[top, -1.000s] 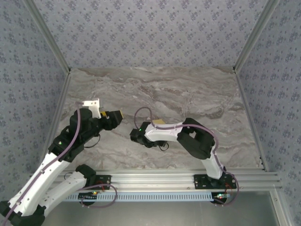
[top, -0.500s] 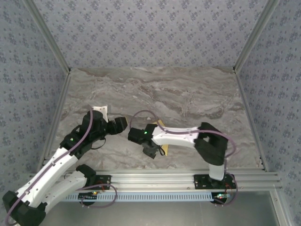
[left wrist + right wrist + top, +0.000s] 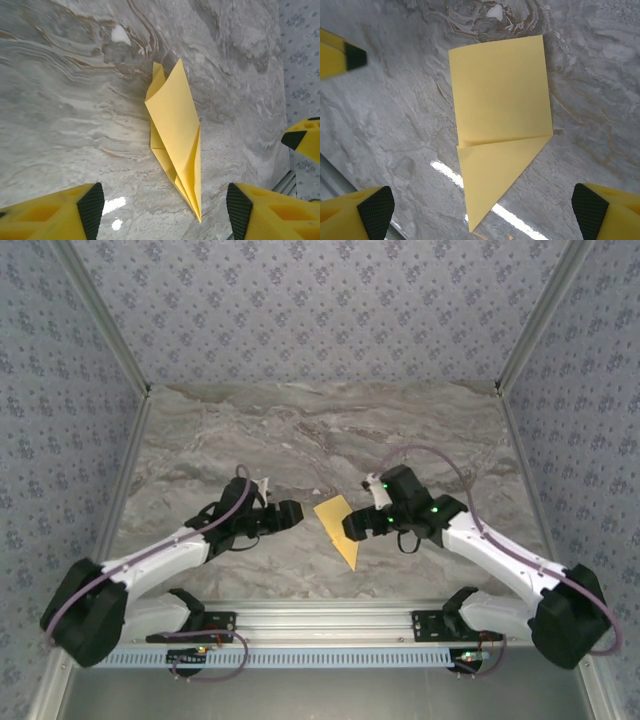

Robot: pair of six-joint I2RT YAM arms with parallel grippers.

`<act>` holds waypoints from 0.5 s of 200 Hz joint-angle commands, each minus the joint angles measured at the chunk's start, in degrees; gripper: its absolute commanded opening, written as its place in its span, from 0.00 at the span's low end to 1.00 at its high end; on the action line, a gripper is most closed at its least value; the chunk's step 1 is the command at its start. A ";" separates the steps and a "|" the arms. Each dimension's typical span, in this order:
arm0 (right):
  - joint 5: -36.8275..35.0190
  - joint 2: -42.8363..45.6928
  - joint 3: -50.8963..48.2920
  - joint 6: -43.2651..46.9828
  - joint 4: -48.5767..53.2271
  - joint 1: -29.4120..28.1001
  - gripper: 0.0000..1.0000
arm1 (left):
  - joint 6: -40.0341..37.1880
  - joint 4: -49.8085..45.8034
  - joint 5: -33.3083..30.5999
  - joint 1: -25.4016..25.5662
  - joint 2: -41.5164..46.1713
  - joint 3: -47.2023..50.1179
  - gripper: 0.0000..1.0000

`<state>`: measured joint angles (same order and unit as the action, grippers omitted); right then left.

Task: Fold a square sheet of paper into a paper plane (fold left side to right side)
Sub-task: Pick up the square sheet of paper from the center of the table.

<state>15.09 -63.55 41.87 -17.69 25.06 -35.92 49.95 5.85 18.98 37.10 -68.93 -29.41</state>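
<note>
The yellow sheet of paper lies flat on the marble table, folded into a narrow creased shape whose point faces the near edge. In the left wrist view the paper has one flap lifted slightly. The right wrist view looks down on the paper, an oblong with a triangular tip. My left gripper hovers just left of it, open and holding nothing. To the paper's right, my right gripper is also open and empty.
Patterned walls close in the table at the back and on both sides. An aluminium rail runs along the near edge, close to the paper's tip. One yellow finger of the other gripper shows at the edge of each wrist view.
My right gripper opened, let go of the paper and swung from over it to its right side. The left gripper came down and right toward the paper. The paper now lies uncovered.
</note>
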 commanded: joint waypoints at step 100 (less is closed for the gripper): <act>20.56 10.99 -13.05 -6.36 -9.52 15.36 1.00 | 3.22 16.31 2.63 3.96 -28.85 -12.68 0.58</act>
<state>31.18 -53.23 30.00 -23.18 16.67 -22.24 52.77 19.73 20.40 40.64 -96.07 -40.16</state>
